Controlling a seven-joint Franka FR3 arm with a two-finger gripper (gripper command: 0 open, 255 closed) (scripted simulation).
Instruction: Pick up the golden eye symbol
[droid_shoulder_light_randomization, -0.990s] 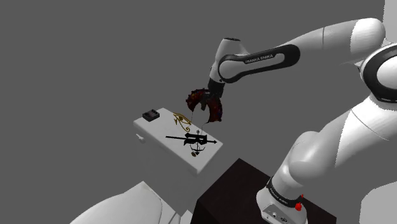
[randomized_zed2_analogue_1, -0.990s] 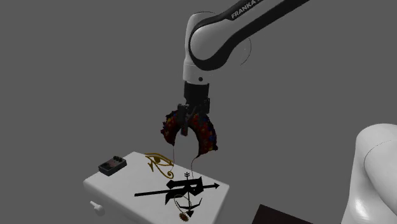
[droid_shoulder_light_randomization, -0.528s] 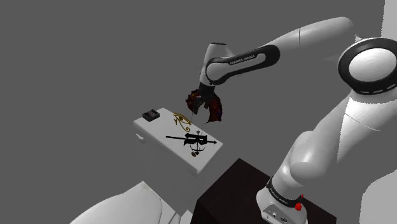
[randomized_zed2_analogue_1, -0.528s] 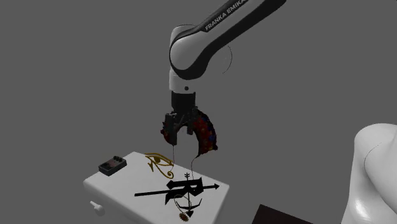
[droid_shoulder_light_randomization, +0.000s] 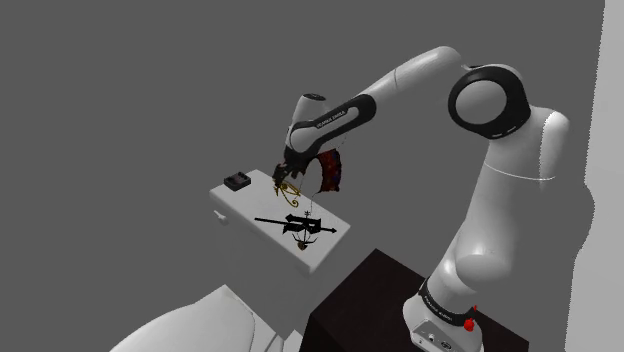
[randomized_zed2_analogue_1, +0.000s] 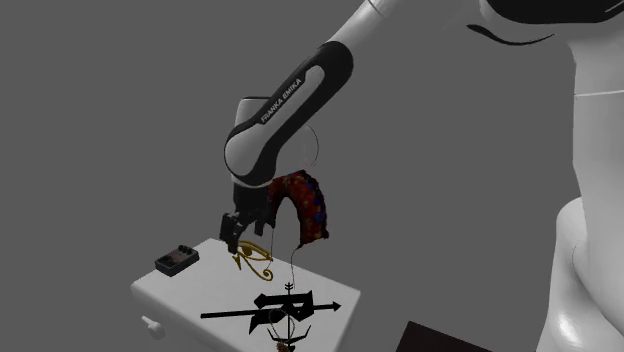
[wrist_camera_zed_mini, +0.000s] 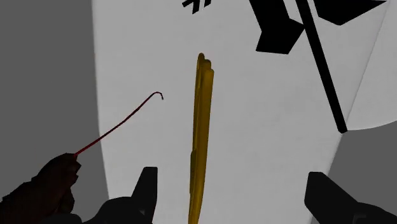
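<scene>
The golden eye symbol (randomized_zed2_analogue_1: 254, 258) sits on the white block (randomized_zed2_analogue_1: 170, 295), toward its far end in the second exterior view. The black gripper (randomized_zed2_analogue_1: 237, 230) hangs just above the symbol at about eleven o'clock. In the wrist view the symbol (wrist_camera_zed_mini: 200, 133) appears edge-on as a thin yellow strip between the two fingers. They stand wide apart, neither one touching it, and they grip nothing. White lettering on the arm (randomized_zed2_analogue_1: 278, 98) reads FRANKA EMIKA. A small dark device (randomized_zed2_analogue_1: 176, 260) lies at the symbol's nine o'clock. A black emblem (randomized_zed2_analogue_1: 275, 308) lies at its five o'clock. A dark red object (randomized_zed2_analogue_1: 305, 205) trailing a thin red string (wrist_camera_zed_mini: 121, 127) hangs at its one o'clock.
</scene>
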